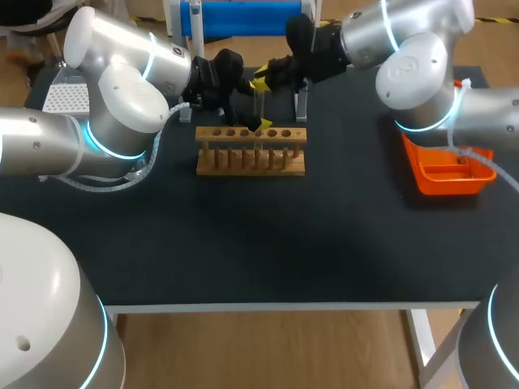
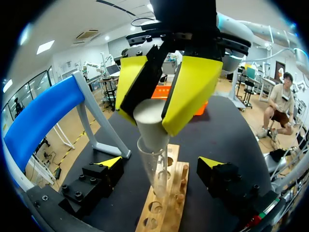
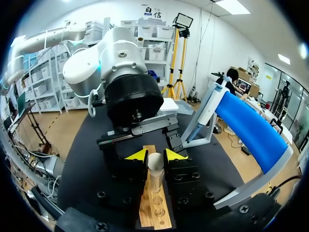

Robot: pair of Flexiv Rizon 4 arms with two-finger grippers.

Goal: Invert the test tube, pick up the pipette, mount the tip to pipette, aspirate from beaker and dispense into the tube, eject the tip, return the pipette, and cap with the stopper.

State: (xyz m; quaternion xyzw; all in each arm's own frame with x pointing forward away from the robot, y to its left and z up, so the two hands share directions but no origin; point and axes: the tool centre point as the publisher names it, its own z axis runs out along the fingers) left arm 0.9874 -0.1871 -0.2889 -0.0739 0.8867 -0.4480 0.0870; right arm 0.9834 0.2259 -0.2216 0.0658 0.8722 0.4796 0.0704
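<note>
A dark table [image 1: 268, 243] holds a light wooden test tube rack [image 1: 251, 160] with a row of holes along its top. A clear glass test tube [image 2: 153, 157] stands upright in one of the holes near the middle of the row.

The right arm reaches in from the right. The right tool [image 3: 155, 155] is closed on a short white cylindrical stopper [image 2: 150, 123], with one yellow tip pressed against each side of it. The stopper is directly above the tube, and its lower end meets the tube's open mouth. How deep it sits cannot be told.

The left arm reaches in from the left and comes low to the rack. The left tool [image 2: 159, 165] is spread wide and holds nothing. Its two yellow-tipped fingers stand on either side of the tube, and both are clear of the glass.

An orange plastic tray [image 1: 446, 174] lies near the table's right edge, well away from the rack.

The step in hand appears to be the last one, capping the tube with the stopper. No pipette is in either tool.

The next move probably calls for a straight, gentle push down along the tube's axis, so that the stopper seats without tilting the glass in its hole. The left tool could close lightly on the tube to steady it. The right tool would then need to open fully before lifting, or it may pull the stopper back out.
</note>
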